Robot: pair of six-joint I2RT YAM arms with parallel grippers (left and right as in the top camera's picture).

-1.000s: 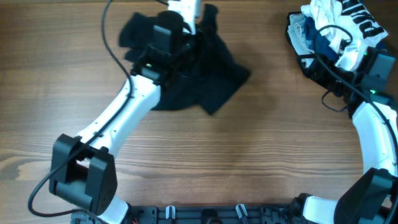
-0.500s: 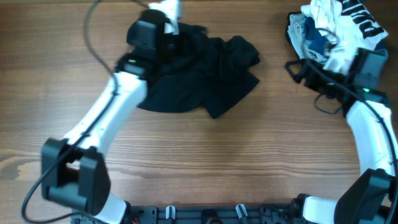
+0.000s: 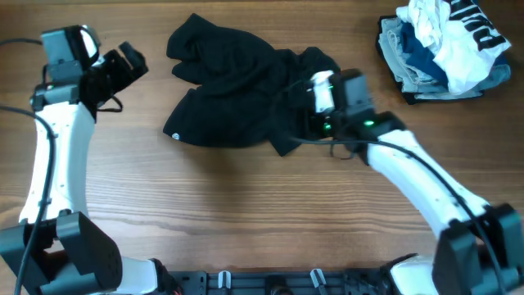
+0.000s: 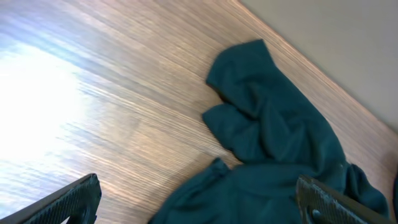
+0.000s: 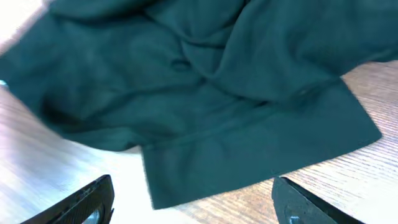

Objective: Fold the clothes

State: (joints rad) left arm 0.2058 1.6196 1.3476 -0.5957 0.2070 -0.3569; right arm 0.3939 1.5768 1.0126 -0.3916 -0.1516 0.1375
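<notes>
Left claw [image 3: 124, 65] is off the cloth! A second ago it was holding up the black garment [image 3: 233, 98]; now it has let go and swung out to the far left, jaws spread wide, nothing between them, only bare table [image 3: 246, 213] under it. My right claw [image 5: 193, 196] has left the heap of white and blue clothes [image 3: 442, 45] at the far right and come across to the garment's right edge, jaws apart over the fabric, gripping nothing. The garment lies loose at the far middle of the table, bunched and creased, a flap sticking out on the near right, its small white logo [image 3: 173, 136] at the near-left edge. No fold made yet, I'd say: it looks like a handover, with the right claw next to take that near-right flap.
</notes>
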